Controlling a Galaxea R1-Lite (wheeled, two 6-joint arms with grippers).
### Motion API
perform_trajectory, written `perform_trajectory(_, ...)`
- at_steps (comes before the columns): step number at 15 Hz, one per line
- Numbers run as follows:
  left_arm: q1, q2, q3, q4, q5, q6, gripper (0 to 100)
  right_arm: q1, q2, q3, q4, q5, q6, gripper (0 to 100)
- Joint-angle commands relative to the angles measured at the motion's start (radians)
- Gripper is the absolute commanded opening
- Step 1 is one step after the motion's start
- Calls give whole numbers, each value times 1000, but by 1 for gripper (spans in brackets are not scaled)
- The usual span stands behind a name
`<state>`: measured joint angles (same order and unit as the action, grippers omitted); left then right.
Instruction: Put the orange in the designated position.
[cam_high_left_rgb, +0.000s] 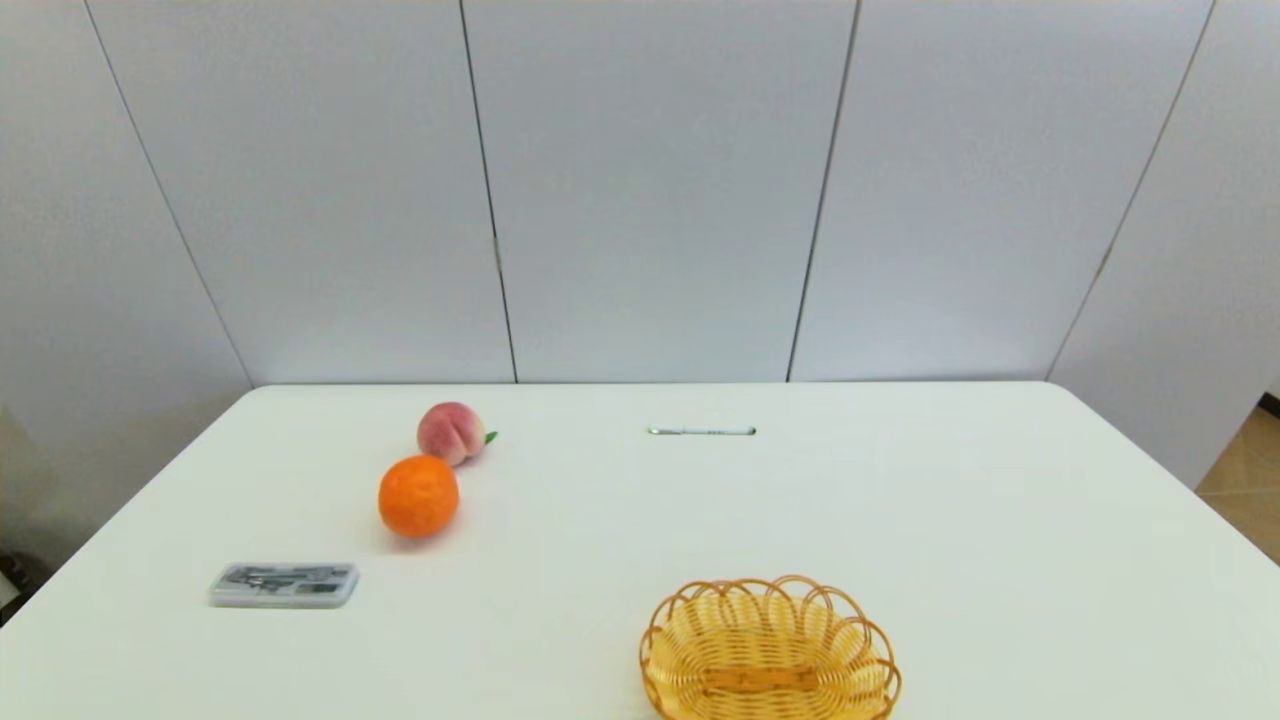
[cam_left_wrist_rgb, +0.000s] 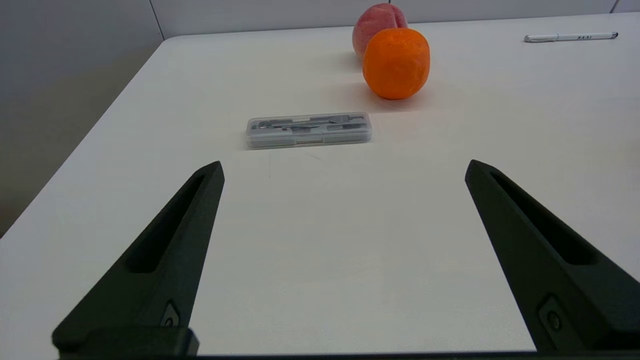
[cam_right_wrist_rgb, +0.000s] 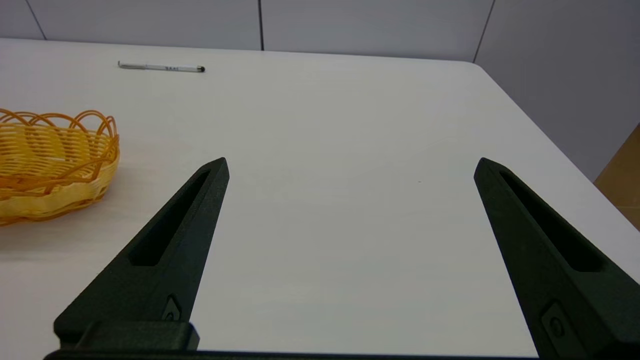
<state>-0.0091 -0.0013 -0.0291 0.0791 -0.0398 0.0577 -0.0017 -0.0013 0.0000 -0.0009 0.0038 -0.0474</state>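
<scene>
The orange (cam_high_left_rgb: 418, 496) rests on the white table at centre left, just in front of a pink peach (cam_high_left_rgb: 451, 432). In the left wrist view the orange (cam_left_wrist_rgb: 396, 63) lies well beyond my left gripper (cam_left_wrist_rgb: 344, 167), which is open and holds nothing. My right gripper (cam_right_wrist_rgb: 351, 166) is also open and empty over bare tabletop on the right side. Neither arm shows in the head view. The designated position carries no visible mark on the plain white tabletop (cam_high_left_rgb: 1000, 520).
A clear plastic case (cam_high_left_rgb: 284, 585) lies near the front left, between my left gripper and the orange (cam_left_wrist_rgb: 308, 129). A white pen (cam_high_left_rgb: 701, 431) lies at the back centre. A yellow wicker basket (cam_high_left_rgb: 768, 650) stands at the front centre, beside my right gripper (cam_right_wrist_rgb: 50, 165).
</scene>
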Motion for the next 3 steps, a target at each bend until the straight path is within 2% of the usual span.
perform_trajectory(1,0,1,0,1,0,1,100,0,1,0,-1,1,6,100)
perform_trajectory(3,0,0,0,1,0,1,100,0,1,0,1,1,8,100)
